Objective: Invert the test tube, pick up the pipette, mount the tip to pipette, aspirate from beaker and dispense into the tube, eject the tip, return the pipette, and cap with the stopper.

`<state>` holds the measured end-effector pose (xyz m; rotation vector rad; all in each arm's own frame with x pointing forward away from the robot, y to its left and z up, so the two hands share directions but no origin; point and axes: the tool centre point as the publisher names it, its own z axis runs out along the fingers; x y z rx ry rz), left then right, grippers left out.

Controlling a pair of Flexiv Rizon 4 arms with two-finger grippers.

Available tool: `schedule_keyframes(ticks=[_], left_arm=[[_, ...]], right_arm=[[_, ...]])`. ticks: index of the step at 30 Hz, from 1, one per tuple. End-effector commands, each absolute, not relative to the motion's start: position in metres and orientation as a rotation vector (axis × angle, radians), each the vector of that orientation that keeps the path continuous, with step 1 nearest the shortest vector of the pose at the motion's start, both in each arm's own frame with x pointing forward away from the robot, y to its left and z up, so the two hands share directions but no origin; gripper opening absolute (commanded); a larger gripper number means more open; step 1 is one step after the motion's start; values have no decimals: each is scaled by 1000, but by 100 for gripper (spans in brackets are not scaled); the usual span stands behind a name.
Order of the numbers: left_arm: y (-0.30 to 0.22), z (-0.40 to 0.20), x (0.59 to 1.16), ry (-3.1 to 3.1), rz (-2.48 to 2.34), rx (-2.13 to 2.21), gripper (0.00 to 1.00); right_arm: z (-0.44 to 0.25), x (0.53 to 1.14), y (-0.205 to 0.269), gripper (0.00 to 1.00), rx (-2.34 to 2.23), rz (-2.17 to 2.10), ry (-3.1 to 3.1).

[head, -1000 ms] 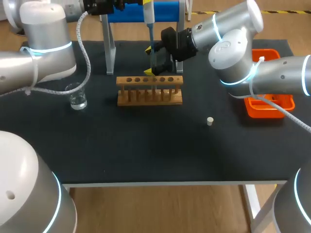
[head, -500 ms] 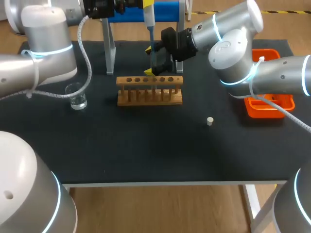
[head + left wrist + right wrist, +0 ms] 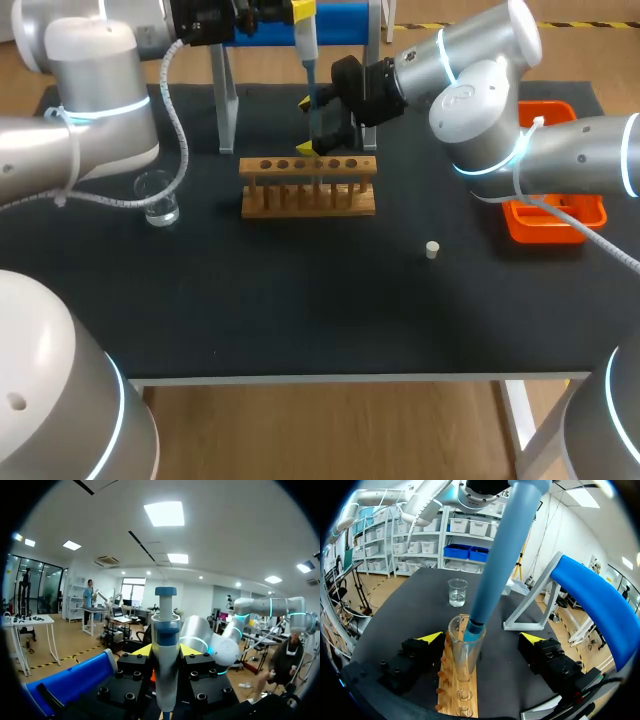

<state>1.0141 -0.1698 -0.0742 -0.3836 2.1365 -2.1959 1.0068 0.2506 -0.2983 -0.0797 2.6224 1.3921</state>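
Note:
My left gripper [image 3: 296,12] hangs above the rack at the table's far side, shut on the blue-and-white pipette [image 3: 307,48]; in the left wrist view the pipette [image 3: 165,665] stands upright between the yellow fingertips [image 3: 141,650]. Its blue shaft [image 3: 499,555] slants down into the mouth of a clear test tube [image 3: 462,652], which stands upright in the wooden rack [image 3: 308,187]. My right gripper [image 3: 481,638] is open with one finger on each side of the tube, neither touching it. A glass beaker [image 3: 158,198] with water stands left of the rack. A small white stopper [image 3: 432,250] lies to the right.
An orange tray [image 3: 552,222] sits at the right edge under my right arm. A grey stand with a blue top bar [image 3: 340,20] rises behind the rack. Open black tabletop [image 3: 300,300] stretches in front of the rack.
My left gripper has shifted slightly down, with the pipette still over the tube. The right arm has not moved.

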Motion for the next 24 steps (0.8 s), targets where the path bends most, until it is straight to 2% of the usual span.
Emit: schedule_keyframes(ticks=[1,24], left_arm=[[-169,-77,1014,2130,-2199,-379,0],[-169,-84,1013,2122,-2204,-373,0]], right_arm=[[-297,1008,250,100,-82,1389,2628],[-297,1008,250,100,-82,1389,2628]])
